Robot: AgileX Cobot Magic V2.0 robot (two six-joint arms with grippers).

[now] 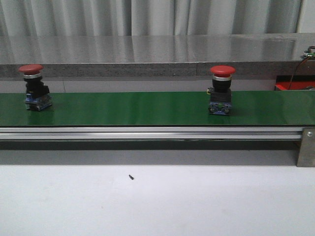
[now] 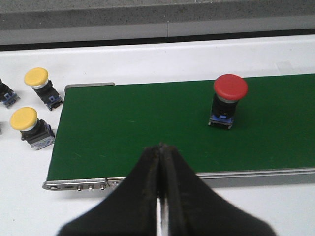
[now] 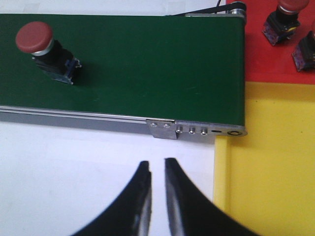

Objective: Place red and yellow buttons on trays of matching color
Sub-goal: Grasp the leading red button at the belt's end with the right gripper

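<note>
Two red buttons stand on the green belt [image 1: 138, 108], one far left [image 1: 34, 86] and one right of centre [image 1: 221, 88]. In the left wrist view one red button [image 2: 227, 101] is on the belt beyond my left gripper [image 2: 161, 146], which is shut and empty. Two yellow buttons [image 2: 39, 83] [image 2: 28, 125] lie on the white table off the belt's end. My right gripper [image 3: 157, 162] hangs slightly open and empty over the table, short of a red button [image 3: 42, 49]. The red tray [image 3: 266, 59] holds a red button [image 3: 283, 17]; the yellow tray [image 3: 275, 157] adjoins it.
The belt's aluminium rail [image 1: 147, 132] runs along its near side, with an end bracket [image 1: 306, 147] at the right. A second dark-based button [image 3: 305, 51] sits on the red tray. Another button base [image 2: 6, 93] shows near the yellow ones. A small dark speck [image 1: 131, 177] lies on the table.
</note>
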